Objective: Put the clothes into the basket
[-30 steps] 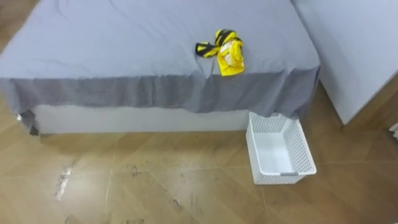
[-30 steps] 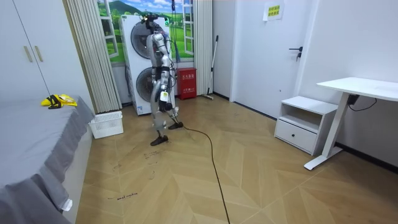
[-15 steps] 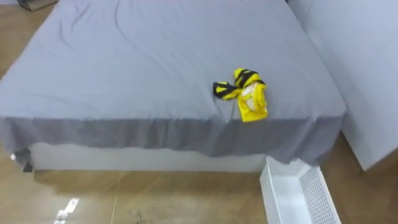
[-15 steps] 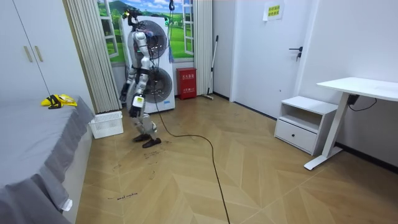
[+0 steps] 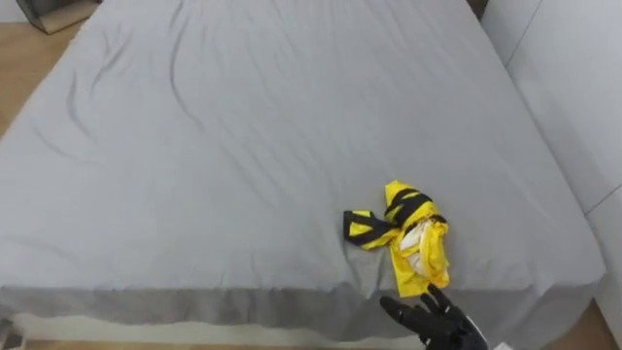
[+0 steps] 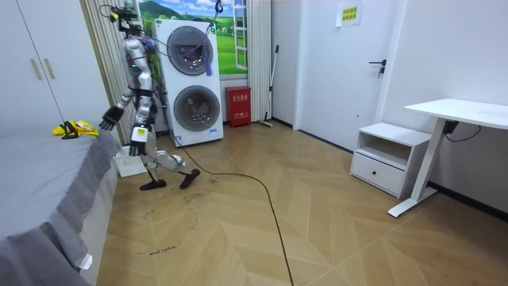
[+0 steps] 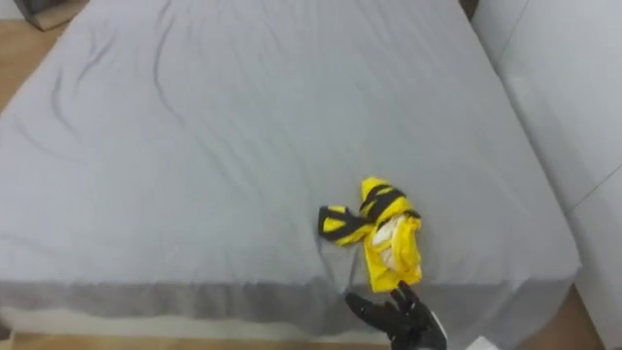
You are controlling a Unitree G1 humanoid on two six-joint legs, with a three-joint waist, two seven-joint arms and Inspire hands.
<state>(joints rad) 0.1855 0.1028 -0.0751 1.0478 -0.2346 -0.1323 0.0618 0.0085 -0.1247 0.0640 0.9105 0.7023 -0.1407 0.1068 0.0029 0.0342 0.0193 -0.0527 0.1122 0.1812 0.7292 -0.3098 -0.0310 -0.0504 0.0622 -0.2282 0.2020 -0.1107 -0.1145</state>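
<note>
My right hand [image 5: 434, 321] hangs over the near edge of the bed [image 5: 243, 146], toward its right corner. Its dark, hard-looking fingers are spread wide and hold nothing. The fingertips point up at the clothes [image 5: 403, 241] and lie just beside the bundle's lower end; I cannot tell whether they touch it.

The clothes are one small crumpled bundle of thin, glossy cloth. It is bright yellow with black stripes, and a little white lining shows in the folds. One striped strap loops out to the left, while the thicker yellow part sags toward the bed's edge. The bundle lies on top of the bed, close to the near edge and nearer the right corner than the left.

The sheet is matt grey fabric, pulled fairly flat, with long shallow creases running away toward the far side. At the near edge it folds over and drops as a darker, softly wavy band.

In the room view I stand in a stride at the side of the bed, with my right arm raised toward the yellow bundle. My left hand [image 6: 138, 140] hangs low by my hip. The basket [image 6: 125, 164], white plastic with latticed walls and a box shape, sits on the wooden floor against the bed, partly behind my leg.
</note>
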